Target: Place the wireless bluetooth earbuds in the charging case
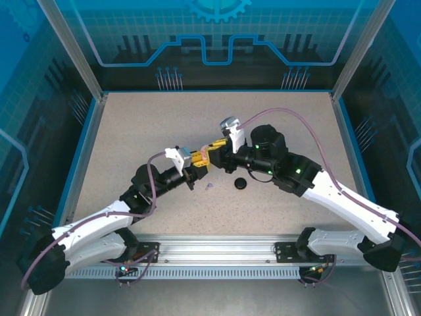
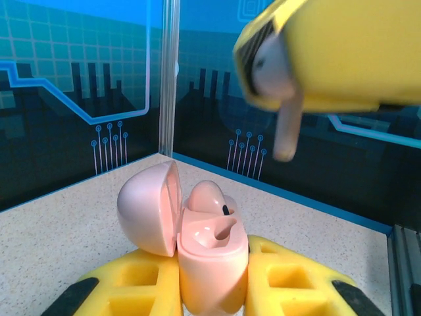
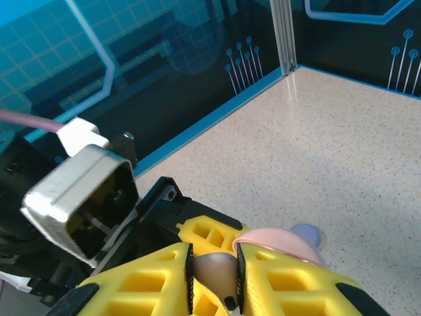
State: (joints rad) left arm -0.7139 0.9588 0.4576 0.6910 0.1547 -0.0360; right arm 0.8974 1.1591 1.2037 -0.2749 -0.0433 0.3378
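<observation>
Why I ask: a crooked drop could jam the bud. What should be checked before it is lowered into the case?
1. Left pincer shut on the charging case: ok.
2. Lid swung open: ok.
3. Empty socket beside the seated bud free: ok.
4. Right pincer shut on the pale pink earbud: ok.
5. Stem points down: ok.
6. Earbud lined up over the socket: cannot tell.

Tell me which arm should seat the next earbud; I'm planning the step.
Right. The right fingers pinch a pale pink earbud, stem down, above the open pink charging case, which the left fingers clamp upright with one socket empty.
</observation>
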